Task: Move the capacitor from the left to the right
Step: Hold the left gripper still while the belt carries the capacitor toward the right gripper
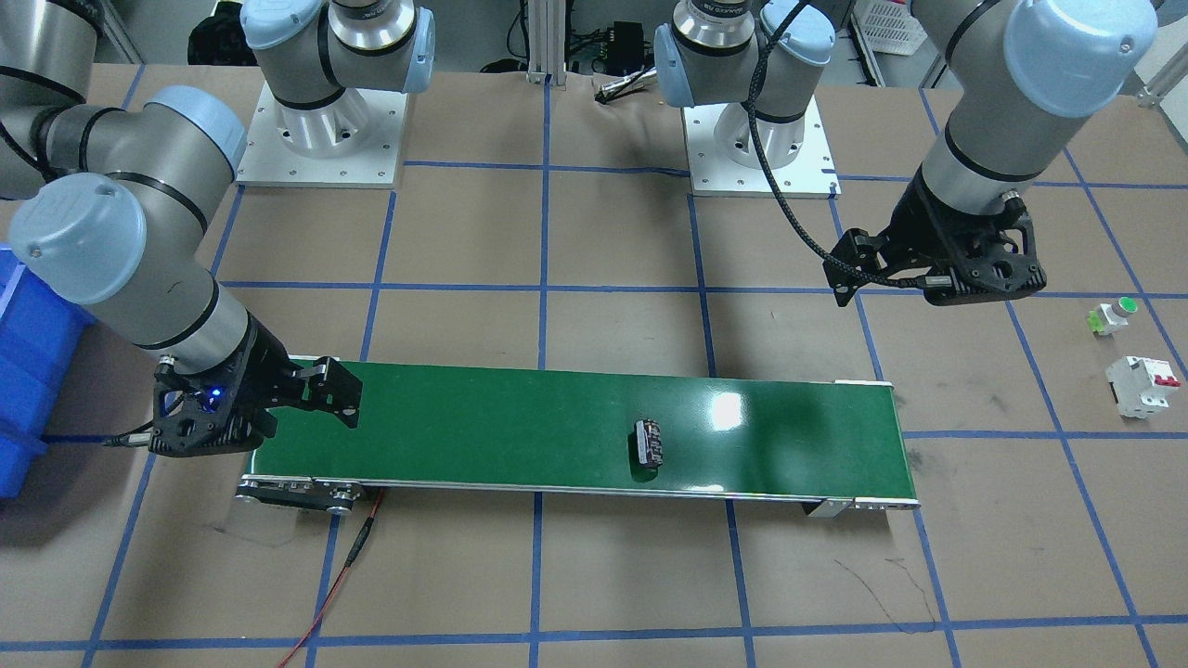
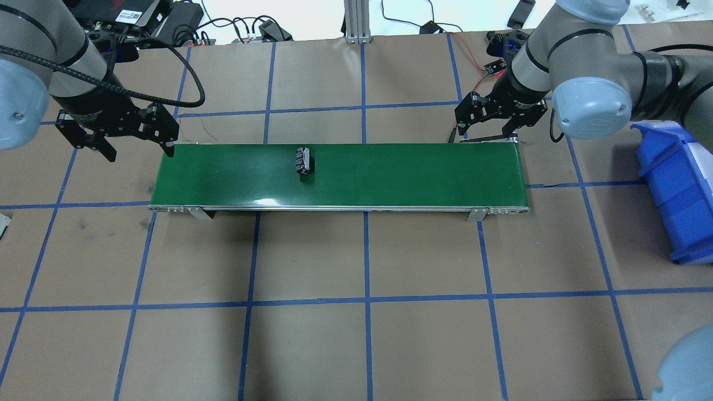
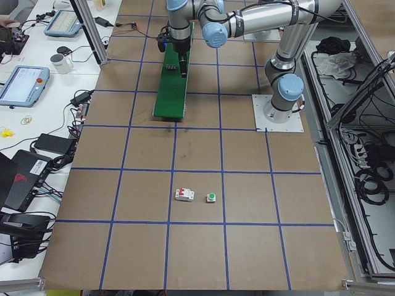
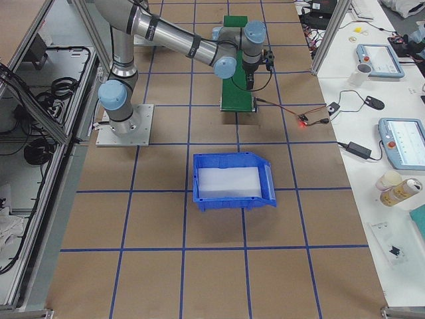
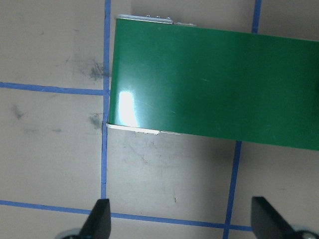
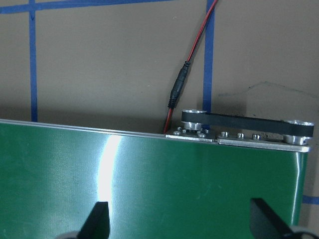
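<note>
The capacitor [image 1: 650,443], a small black cylinder with pale markings, lies on the green conveyor belt [image 1: 520,427], slightly to my left of its middle; it also shows in the overhead view [image 2: 303,160]. My left gripper [image 2: 139,151] hovers open and empty just off the belt's left end, over the far corner; its wrist view shows that belt end [image 5: 214,79] and no capacitor. My right gripper [image 2: 487,132] is open and empty above the belt's right end at the far edge; its wrist view shows the belt [image 6: 149,184] and end roller only.
A blue bin [image 2: 677,189] stands on the table beyond the belt's right end. A white breaker [image 1: 1142,385] and a green-topped push button [image 1: 1114,315] sit on the table to my left. A red wire [image 6: 194,55] leads to the belt's right end.
</note>
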Tool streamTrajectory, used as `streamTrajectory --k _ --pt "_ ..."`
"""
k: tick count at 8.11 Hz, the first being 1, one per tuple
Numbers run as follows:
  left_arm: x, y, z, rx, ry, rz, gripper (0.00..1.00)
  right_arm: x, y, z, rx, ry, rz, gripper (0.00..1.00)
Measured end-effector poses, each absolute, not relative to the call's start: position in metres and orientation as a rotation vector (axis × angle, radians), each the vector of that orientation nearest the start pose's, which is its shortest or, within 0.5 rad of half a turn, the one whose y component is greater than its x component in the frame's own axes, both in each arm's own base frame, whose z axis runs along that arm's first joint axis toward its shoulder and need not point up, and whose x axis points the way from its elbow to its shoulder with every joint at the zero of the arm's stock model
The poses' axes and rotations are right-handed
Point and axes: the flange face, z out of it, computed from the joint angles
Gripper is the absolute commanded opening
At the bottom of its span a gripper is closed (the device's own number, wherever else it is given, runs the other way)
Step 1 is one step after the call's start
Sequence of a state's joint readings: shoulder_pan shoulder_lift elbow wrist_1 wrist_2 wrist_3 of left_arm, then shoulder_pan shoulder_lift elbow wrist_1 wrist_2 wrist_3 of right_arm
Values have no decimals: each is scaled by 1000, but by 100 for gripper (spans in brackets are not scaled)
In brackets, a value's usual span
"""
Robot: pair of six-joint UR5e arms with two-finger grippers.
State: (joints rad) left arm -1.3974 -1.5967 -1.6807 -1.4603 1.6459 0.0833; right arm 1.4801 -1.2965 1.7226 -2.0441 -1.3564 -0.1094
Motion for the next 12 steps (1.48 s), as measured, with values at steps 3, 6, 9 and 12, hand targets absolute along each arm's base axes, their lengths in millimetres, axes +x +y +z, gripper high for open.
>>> streamTrajectory --k 3,6,9,12 --pt "-38 -513 435 -158 3064 27 100 103 -586 308 -103 2922 -73 100" --pt "-38 -514 437 -167 3066 6 100 102 -582 300 -150 2927 -49 100" --pt "-39 -518 433 -167 3072 7 100 102 -584 284 -136 2928 -7 100" --pt "-45 -521 432 -165 3111 -6 100 101 -585 279 -90 2931 10 100"
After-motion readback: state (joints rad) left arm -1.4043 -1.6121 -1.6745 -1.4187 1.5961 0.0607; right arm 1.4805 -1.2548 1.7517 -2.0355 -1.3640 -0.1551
